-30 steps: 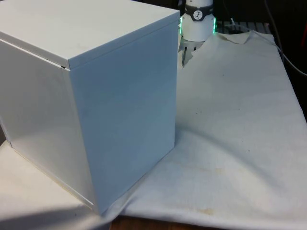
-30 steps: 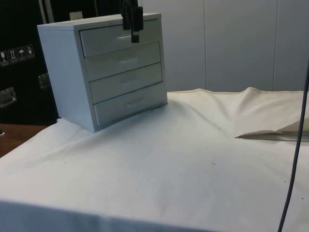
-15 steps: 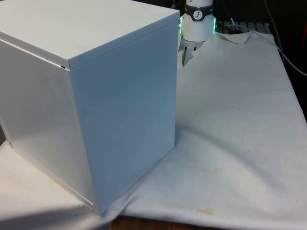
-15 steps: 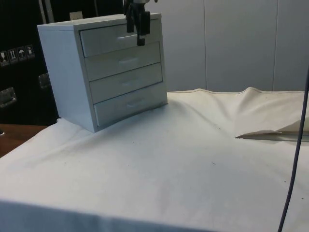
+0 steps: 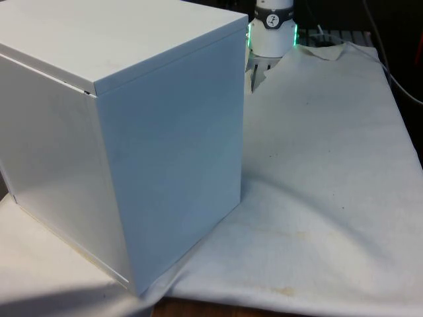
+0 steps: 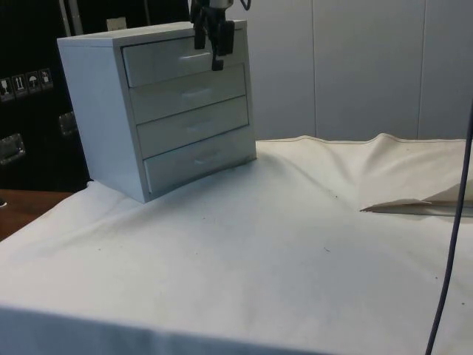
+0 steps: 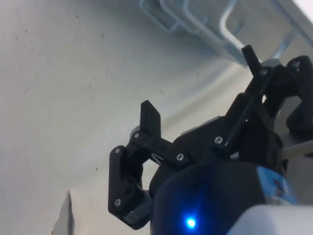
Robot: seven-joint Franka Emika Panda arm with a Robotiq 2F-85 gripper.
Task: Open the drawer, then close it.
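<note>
Side view: one chest (image 6: 133,111), four drawers, one gripper (image 6: 214,44).

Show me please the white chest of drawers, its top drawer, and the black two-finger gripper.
white chest of drawers (image 5: 165,172), front view, plain side panel.
top drawer (image 6: 159,61), side view, front face.
black two-finger gripper (image 6: 213,41), side view, between its fingertips.

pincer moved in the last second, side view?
Yes. The pincer has shifted along the top drawer front toward the chest of drawers' right-hand edge in the side view, away from the handle.
</note>
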